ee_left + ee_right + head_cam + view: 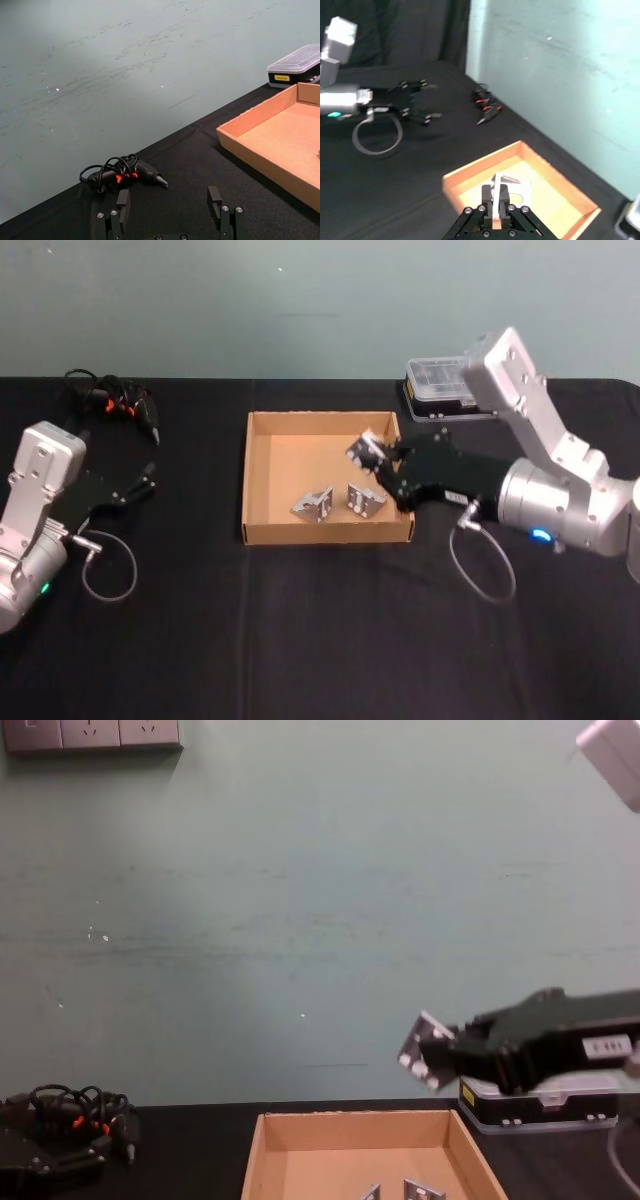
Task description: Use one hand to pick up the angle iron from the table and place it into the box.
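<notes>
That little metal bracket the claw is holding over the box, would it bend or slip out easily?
The bracket looks like stiff folded metal, so it probably won't bend. Its smooth shiny faces could slip, since the right gripper pinches just one edge. Dropped into the box, it would likely land flat-sided, not roll.

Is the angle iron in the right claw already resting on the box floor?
No, the right claw holds the angle iron up above the box.

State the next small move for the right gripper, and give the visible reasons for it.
Probably lower a little and open. The right gripper is shut on an angle iron held above the box near its right wall, as the chest view shows it well clear of the floor. Two more irons already lie inside. The left gripper sits idle on the table.
</notes>
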